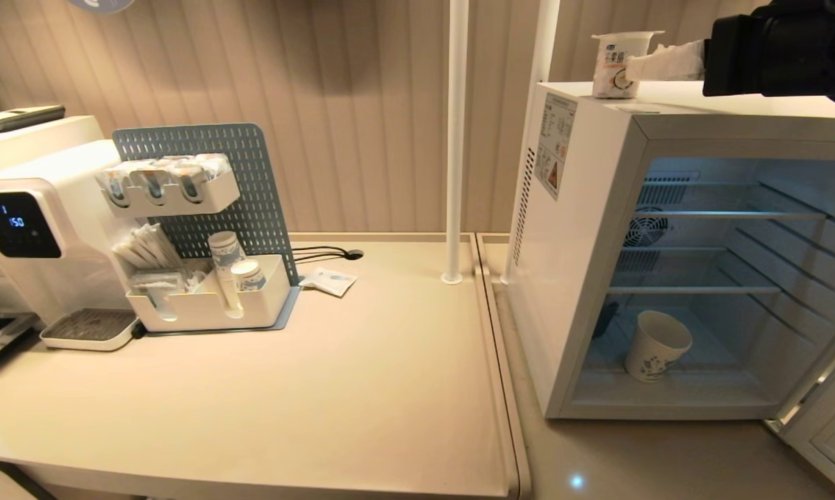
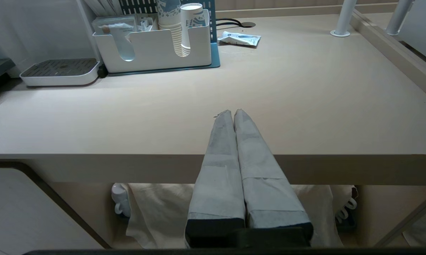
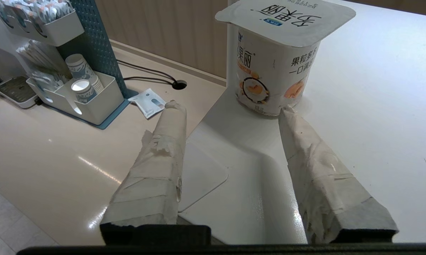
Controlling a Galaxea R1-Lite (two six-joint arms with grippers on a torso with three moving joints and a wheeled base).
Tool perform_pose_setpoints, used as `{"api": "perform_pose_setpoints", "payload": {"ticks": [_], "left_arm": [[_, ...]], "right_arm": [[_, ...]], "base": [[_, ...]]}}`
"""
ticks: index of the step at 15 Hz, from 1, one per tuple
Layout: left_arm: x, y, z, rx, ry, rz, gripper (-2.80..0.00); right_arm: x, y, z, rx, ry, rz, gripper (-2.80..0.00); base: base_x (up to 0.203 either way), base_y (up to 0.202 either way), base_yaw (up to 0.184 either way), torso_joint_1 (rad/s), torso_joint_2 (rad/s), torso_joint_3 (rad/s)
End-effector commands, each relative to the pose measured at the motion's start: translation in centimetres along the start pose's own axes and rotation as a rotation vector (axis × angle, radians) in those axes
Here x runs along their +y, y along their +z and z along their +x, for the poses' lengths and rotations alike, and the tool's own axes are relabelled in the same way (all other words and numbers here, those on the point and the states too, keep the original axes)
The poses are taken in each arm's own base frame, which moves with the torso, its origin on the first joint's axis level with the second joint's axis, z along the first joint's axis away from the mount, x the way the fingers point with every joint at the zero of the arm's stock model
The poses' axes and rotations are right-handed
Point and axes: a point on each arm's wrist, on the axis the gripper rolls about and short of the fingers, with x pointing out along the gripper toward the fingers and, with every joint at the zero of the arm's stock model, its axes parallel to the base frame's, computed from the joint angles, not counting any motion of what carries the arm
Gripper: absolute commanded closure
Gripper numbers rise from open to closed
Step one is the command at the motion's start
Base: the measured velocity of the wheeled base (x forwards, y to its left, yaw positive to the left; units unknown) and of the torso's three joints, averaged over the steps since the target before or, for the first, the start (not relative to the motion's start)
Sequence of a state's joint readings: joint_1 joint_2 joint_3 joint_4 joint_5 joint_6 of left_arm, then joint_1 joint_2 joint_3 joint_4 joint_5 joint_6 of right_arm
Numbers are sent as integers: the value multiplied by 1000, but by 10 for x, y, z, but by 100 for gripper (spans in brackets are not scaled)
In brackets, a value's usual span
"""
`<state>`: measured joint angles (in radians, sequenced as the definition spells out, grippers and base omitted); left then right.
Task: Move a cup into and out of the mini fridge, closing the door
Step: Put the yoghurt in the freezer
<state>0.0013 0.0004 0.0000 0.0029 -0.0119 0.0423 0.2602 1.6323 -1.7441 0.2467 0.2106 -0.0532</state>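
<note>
Two hands: one is working on top of the fridge, the other is parked low.
Right hand [image 3: 230, 108]: it is up at the top of the fridge [image 1: 598, 229], with its fingers spread apart. They stand just to the right of the tub [image 3: 275, 67], one fingertip [image 3: 287, 113] at the base of the tub, the other out over the edge of the fridge top. Nothing is gripped between them.
Left hand [image 2: 233, 114]: its fingers are pressed together and empty. It hangs at the front edge of the surface [image 2: 305, 99], pointing across it.
Tub: a foil-lidded tub with orange marks, upright on the fridge top near the left back corner.
Cup [image 1: 655, 345]: it is inside the fridge, on the bottom level, below both wire shelves. It stands upright, with its mouth up. The blue print shows on its side.
Fridge: it stands at the right on the surface, with the inside lit and a round fan at the back wall.
Door [image 1: 831, 423]: swung open to the right; only a part of its frame shows in the head view.
Left part of the surface: a water dispenser [image 1: 35, 222], a blue pegboard rack [image 1: 209, 173] with stacked cups [image 1: 226, 267], and a small packet [image 1: 328, 281] lying flat.
</note>
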Motion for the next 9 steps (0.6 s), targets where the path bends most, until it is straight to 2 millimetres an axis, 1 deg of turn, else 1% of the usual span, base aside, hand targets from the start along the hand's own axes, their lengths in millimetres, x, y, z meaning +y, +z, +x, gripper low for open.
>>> {"api": "perform_pose_setpoints", "payload": {"ticks": [1, 4, 9], "left_arm": [[0, 0, 0, 0, 0, 1, 0], [0, 0, 0, 0, 0, 1, 0], [0, 0, 0, 0, 0, 1, 0]], "right_arm": [[0, -2, 0, 4, 0, -1, -280], [0, -5, 3, 14, 8, -5, -280], [-2, -11, 14, 11, -2, -6, -280]], "base": [[0, 0, 0, 0, 0, 0], [0, 0, 0, 0, 0, 0], [0, 0, 0, 0, 0, 0]]}}
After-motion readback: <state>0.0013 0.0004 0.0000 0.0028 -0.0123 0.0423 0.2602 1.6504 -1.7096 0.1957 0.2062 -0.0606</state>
